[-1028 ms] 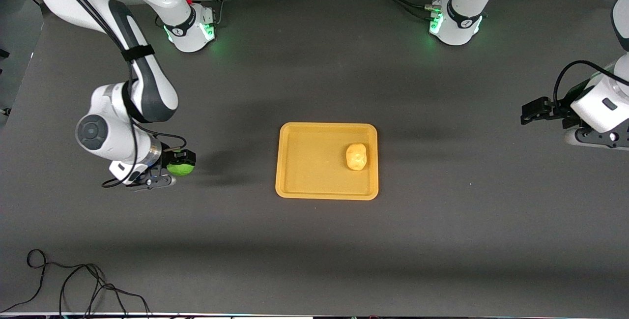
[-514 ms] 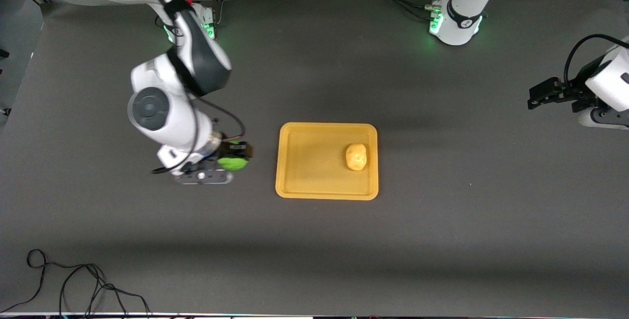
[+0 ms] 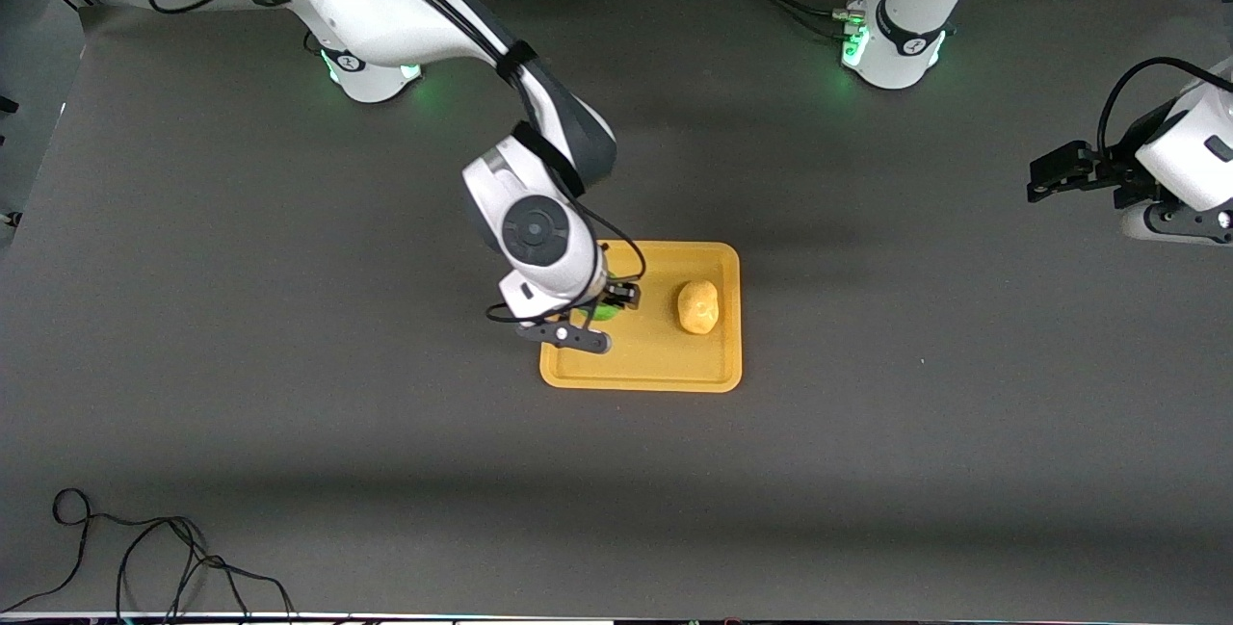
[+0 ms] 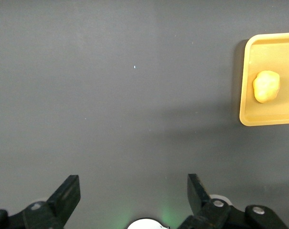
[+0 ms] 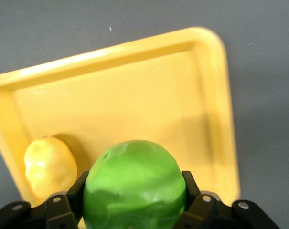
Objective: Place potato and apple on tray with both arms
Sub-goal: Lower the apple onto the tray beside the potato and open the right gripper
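Note:
The orange-yellow tray lies mid-table and also shows in the right wrist view and the left wrist view. The yellow-tan potato rests on it, toward the left arm's end; it also shows in both wrist views. My right gripper is shut on the green apple and holds it over the tray's end toward the right arm. My left gripper is open and empty, up over the table's left-arm end.
A black cable lies on the dark grey table near the front corner at the right arm's end. Both arm bases stand along the table's edge farthest from the front camera.
My right gripper has carried the apple from the table's right-arm end to over the tray. My left gripper has shifted slightly at its end of the table. The potato has not moved.

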You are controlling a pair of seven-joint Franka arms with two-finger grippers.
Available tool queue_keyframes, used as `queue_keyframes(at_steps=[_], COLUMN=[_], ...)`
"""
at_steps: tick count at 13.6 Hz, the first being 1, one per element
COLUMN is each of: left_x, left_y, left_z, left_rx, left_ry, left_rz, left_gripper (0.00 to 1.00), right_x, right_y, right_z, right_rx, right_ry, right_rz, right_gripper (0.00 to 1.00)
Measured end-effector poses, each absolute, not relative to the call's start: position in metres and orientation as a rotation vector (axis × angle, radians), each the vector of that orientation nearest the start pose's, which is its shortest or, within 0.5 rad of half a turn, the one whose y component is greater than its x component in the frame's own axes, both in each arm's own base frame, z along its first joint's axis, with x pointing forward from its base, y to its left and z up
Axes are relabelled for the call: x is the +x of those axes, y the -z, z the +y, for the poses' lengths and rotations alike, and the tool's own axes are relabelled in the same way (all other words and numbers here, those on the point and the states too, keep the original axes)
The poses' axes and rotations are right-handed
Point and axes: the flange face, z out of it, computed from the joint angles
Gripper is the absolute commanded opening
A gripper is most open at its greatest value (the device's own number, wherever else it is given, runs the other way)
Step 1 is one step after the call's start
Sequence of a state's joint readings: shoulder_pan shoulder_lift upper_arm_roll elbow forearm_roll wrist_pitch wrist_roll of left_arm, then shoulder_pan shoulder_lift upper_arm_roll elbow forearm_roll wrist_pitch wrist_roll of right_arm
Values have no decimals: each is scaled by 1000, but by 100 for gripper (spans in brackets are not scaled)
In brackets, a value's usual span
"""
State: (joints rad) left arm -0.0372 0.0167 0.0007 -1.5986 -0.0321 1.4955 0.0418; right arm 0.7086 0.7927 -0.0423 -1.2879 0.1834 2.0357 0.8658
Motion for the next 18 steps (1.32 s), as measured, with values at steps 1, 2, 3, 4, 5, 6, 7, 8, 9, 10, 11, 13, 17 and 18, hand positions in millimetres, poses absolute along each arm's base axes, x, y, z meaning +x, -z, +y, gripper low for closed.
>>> queue_keyframes(at_steps=[1,2,3,4,5,6,7,8,9,10,11,13,17,18], left_x=[549,549,550,550,550,550,550,550,551,551,551,551,552,552], left_y=[-596,-596,-596,-596,-596,-596,-596,-595,-595,-594,-594,-594,-593,-593], left_z=[-22,-22,-23,-23,-24,-25,-25,-25,-25,-25,-25,-25,-26,-27], left_rx=[-3166,-3166,-3166,-3166,-3166,-3166,-3166,-3166,-3166,-3166,-3166,-3166,-3165,-3165], left_ry=[-190,-188,-185,-184,-184,-184,-184,-185,-186,-187,-188,-189,-192,-193], left_rz=[120,120,122,123,126,128,128,129,129,129,129,129,132,134], left_gripper=[100,100,100,100,100,100,100,100,100,100,100,100,100,100], right_x=[570,567,566,565,565,565,566,567,567,567,568,568,567,567], right_y=[-248,-229,-218,-213,-210,-209,-210,-211,-212,-212,-211,-207,-202,-201], right_z=[477,480,483,484,486,487,488,488,488,488,488,486,485,485], right_rx=[-3053,-3062,-3068,-3077,-3086,-3093,-3094,-3094,-3096,-3098,-3105,-3123,-3135,-3136], right_ry=[-197,-204,-200,-192,-174,-153,-133,-123,-117,-114,-107,-95,-92,-91], right_rz=[413,410,403,393,378,365,356,352,349,347,340,326,318,317], right_gripper=[69,71,75,78,80,81,82,86,86,86,86,88,88,88])
